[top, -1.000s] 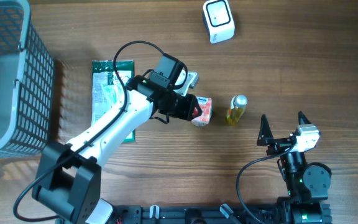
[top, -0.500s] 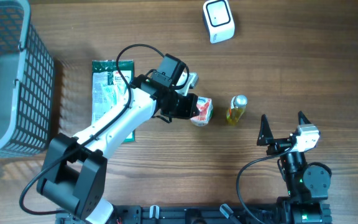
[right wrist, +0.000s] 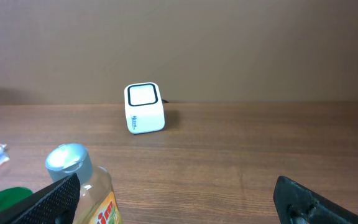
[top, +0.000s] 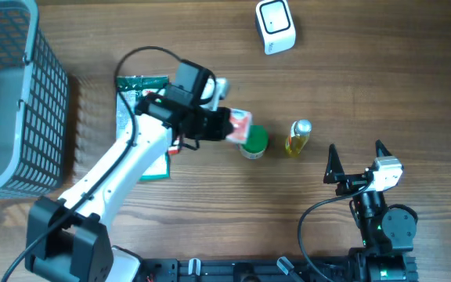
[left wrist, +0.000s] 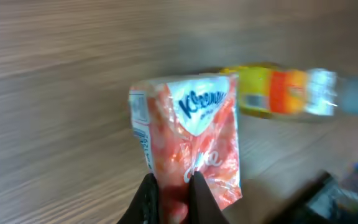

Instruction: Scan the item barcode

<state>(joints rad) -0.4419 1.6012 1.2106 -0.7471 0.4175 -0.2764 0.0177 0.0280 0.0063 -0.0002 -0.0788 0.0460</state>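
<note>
While the left hand (top: 227, 125) pinches the lower edge of the orange Kleenex pack (left wrist: 191, 140) between tightly closed fingers, the pack hangs over the tabletop (top: 382, 70) and, seen from overhead, partly covers a green round object (top: 255, 142). A yellow bottle (top: 297, 138) stands just beside that. The right hand (top: 356, 157) sits wide open and empty, well apart from the white scanner (top: 275, 26).
</note>
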